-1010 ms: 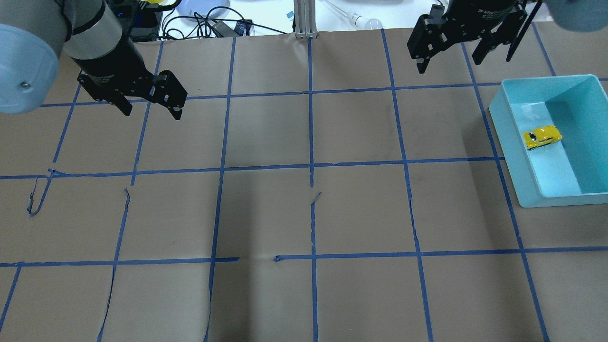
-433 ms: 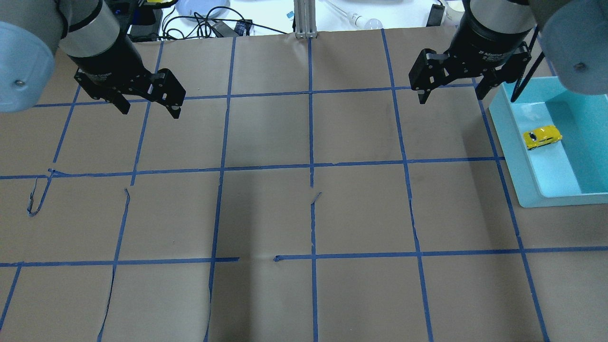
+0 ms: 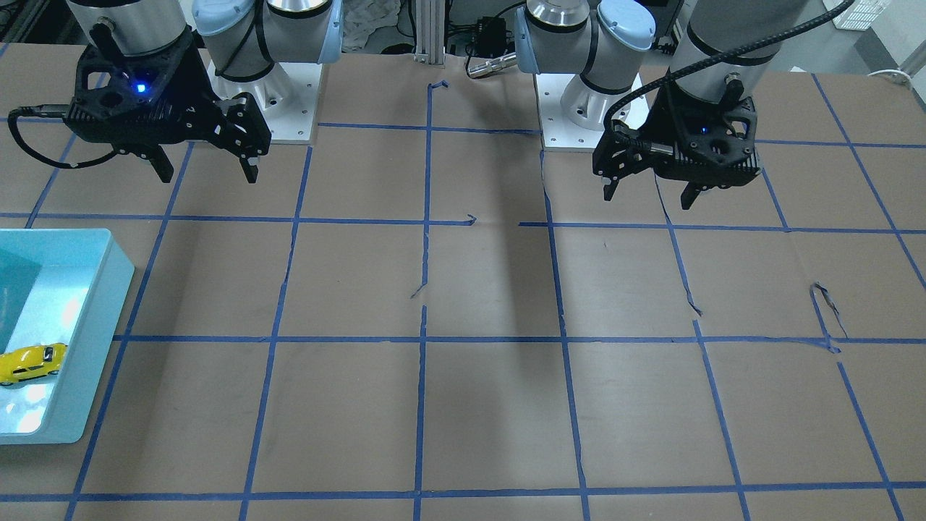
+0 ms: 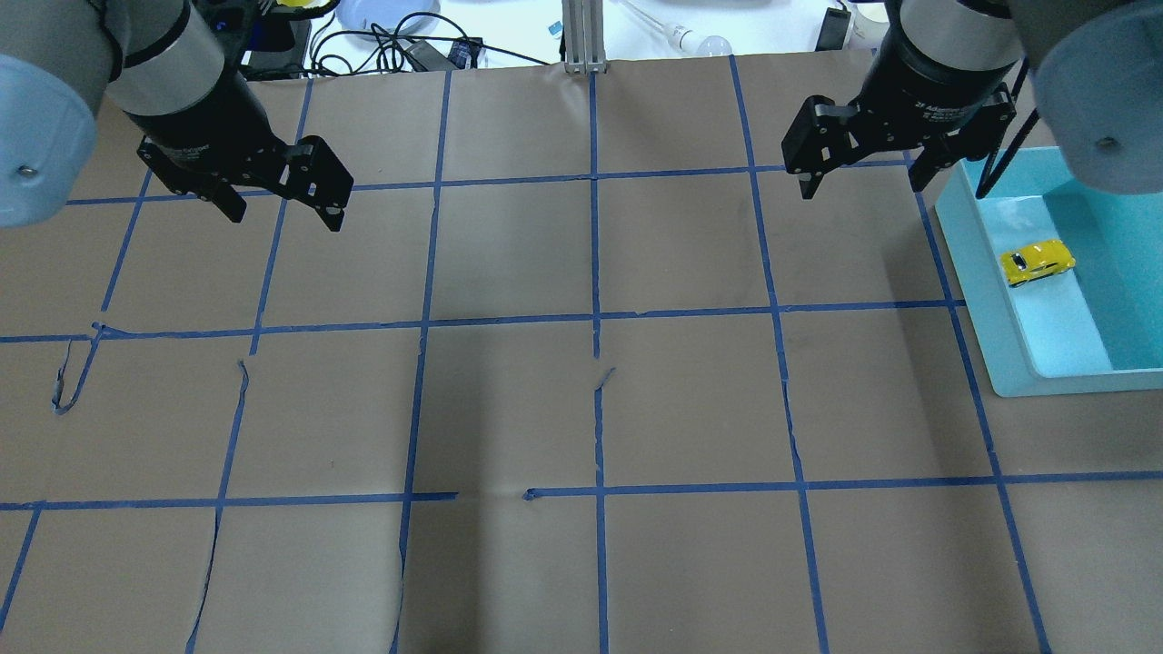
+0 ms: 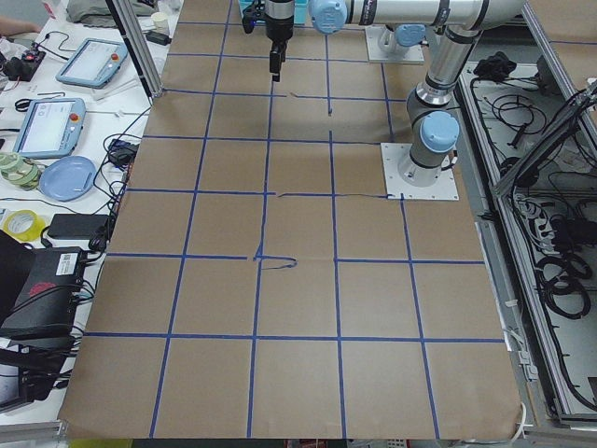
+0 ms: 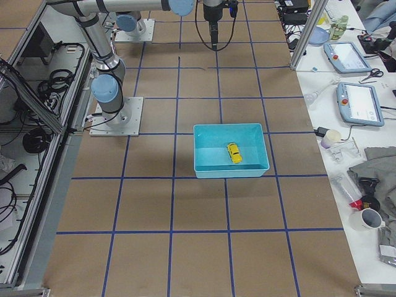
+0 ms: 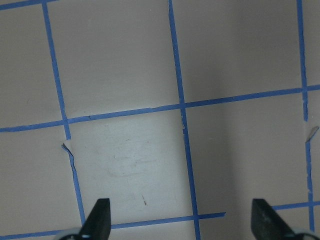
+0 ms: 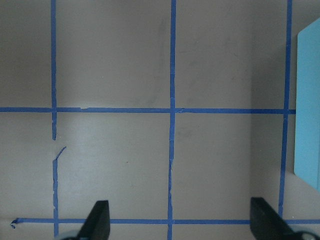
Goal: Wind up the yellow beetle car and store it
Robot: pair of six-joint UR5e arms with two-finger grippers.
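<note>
The yellow beetle car [image 4: 1038, 262] sits on its wheels on the floor of a teal bin [image 4: 1081, 381], apart from the bin walls. In the overhead view its long axis runs roughly from 2 o'clock to 8 o'clock. The bin stands at the 3 o'clock side of the table [image 4: 509, 409], which is covered with brown paper and marked with a grid of blue tape. In the overhead view the right edge of the frame cuts the bin off. The right gripper [image 4: 861, 186] hangs above the paper at about 1 o'clock on the table. It is just beside the far corner of the bin that faces the table centre, and the car lies at about 4 o'clock from it. Its jaws stand wide apart and hold no object. In the right wrist view both fingers [image 8: 100, 220] frame taped paper, and the pale edge of the bin shows at 3 o'clock. The left gripper [image 4: 286, 216] hangs at about 10 o'clock on the table, well apart from the bin and the car. Its jaws are likewise spread and hold no object. In the left wrist view its fingers [image 7: 100, 217] frame bare taped paper.
</note>
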